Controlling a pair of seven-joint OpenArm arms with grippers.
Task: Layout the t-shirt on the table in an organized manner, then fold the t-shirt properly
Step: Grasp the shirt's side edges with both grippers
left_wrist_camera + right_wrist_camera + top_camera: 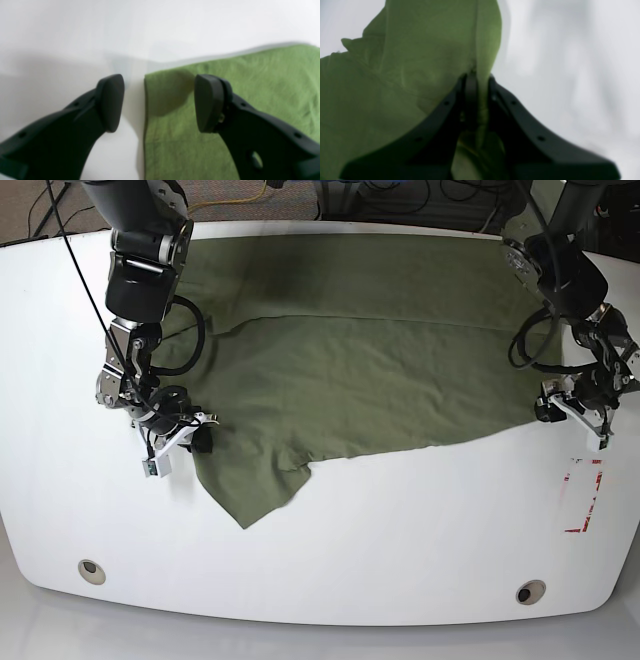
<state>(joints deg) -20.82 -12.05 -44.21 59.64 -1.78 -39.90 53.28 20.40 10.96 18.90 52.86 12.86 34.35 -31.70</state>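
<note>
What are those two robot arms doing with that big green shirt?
They are spreading the t-shirt out flat on the white table so it can be folded. The right pincer is shut on a bit of the cloth at the shirt's edge, near a sleeve. The left pincer is open and holds nothing; it sits right over a corner of the shirt at the other side. The shirt is mostly spread out but wrinkly, and no fold has been made yet.
</note>
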